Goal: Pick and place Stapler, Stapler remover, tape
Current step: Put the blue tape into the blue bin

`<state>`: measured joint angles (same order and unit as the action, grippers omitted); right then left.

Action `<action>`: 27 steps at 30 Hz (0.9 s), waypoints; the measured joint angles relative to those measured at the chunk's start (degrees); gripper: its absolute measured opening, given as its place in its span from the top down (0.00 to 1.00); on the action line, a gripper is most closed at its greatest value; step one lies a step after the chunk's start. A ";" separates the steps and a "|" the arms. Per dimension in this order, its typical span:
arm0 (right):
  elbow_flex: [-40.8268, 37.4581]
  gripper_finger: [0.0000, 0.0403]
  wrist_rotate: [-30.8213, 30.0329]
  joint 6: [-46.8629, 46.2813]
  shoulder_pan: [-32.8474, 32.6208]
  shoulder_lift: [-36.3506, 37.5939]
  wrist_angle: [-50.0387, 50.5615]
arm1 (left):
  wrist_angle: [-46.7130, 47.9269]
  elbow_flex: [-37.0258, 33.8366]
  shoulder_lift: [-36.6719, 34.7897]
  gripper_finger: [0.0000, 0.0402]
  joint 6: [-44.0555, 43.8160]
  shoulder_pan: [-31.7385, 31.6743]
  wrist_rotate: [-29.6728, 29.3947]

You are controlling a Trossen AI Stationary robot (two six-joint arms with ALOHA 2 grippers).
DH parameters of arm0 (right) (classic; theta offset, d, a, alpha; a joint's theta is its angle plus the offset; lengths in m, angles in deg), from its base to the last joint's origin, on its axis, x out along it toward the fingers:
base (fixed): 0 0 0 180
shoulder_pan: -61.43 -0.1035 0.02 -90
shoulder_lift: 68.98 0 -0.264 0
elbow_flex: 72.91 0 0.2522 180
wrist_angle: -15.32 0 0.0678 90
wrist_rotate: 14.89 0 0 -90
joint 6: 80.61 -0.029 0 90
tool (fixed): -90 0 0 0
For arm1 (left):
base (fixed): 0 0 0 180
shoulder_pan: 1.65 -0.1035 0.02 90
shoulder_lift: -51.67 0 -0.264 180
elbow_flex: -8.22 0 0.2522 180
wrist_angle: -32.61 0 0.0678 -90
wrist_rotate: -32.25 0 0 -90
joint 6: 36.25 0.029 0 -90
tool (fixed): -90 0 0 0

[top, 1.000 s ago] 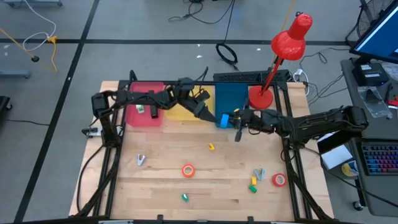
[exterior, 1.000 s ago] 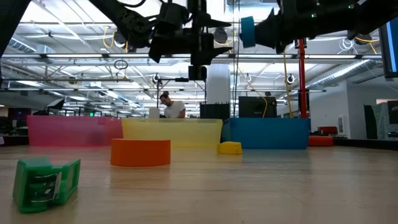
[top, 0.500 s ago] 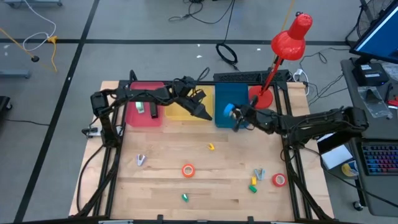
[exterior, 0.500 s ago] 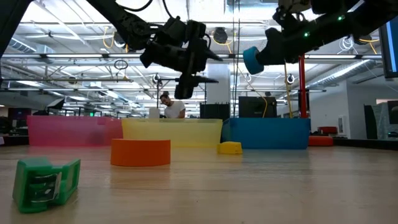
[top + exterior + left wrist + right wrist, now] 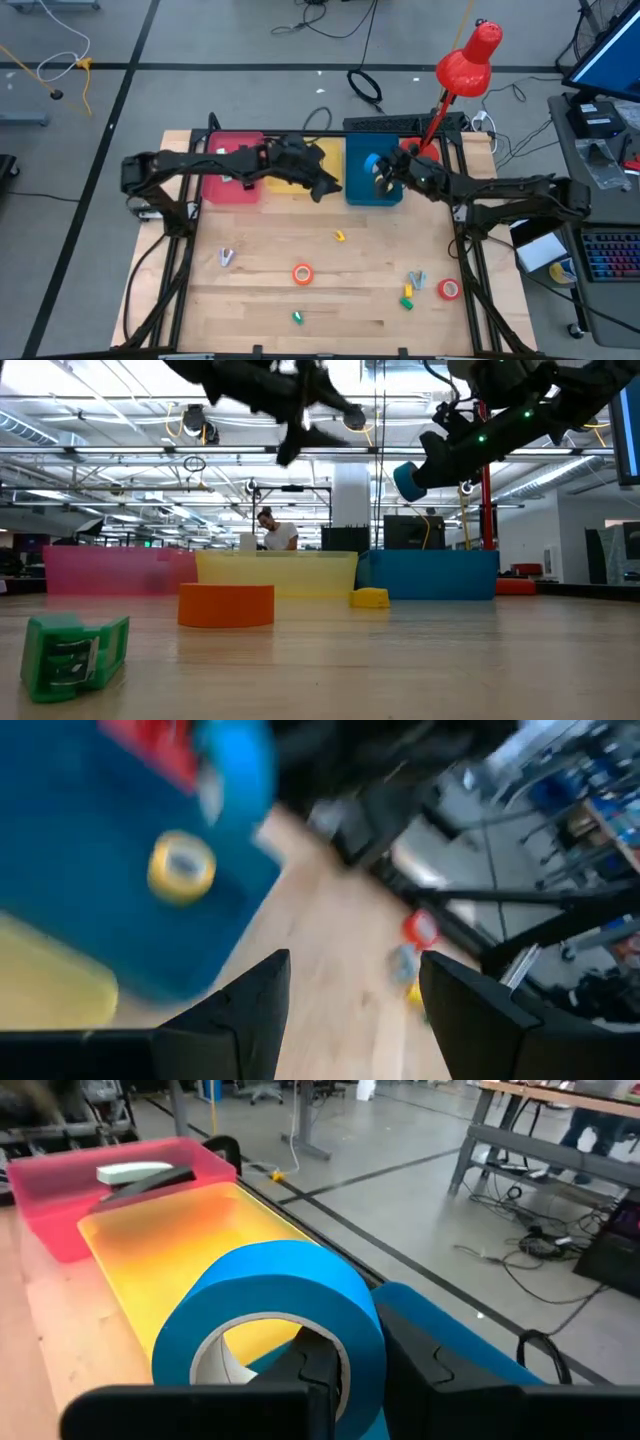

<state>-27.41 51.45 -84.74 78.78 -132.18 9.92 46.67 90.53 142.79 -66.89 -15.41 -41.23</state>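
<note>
Nearest the front edge of your pale wooden table (image 5: 300, 300), a small green clip-like piece (image 5: 75, 652) is lying by itself, with the orange-red ring of tape (image 5: 302, 273) sitting flat a little farther in and the red ring of tape (image 5: 449, 289) resting near the right edge beside a grey and green cluster too small to identify. A small yellow piece (image 5: 340, 236) is lying near mid-table.

Beyond these, three shallow plastic bins are standing side by side along the far edge: pink (image 5: 232, 180), yellow (image 5: 290, 175) and blue (image 5: 372, 185). The yellow ring of tape (image 5: 181, 866) is lying flat inside the blue bin.

Your right tool (image 5: 383, 178) is hanging over the blue bin, its fingers clamped on the blue ring of tape (image 5: 270, 1325), one finger through the pale centre hole; the roll is clear of the bin floor. Your left tool (image 5: 322, 186) is hovering above the yellow bin's near edge, its fingers (image 5: 250, 1010) standing apart and empty.

A red desk lamp (image 5: 460, 80) is rising behind the blue bin.
</note>
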 joint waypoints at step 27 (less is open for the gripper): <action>19.46 0.90 8.86 0.77 9.91 -24.77 25.42 | -21.63 -39.60 -37.77 0.44 0.52 4.76 -14.75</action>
<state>-7.95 60.31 -83.97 88.69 -156.95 35.34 25.04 50.93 105.02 -66.37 -10.66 -55.98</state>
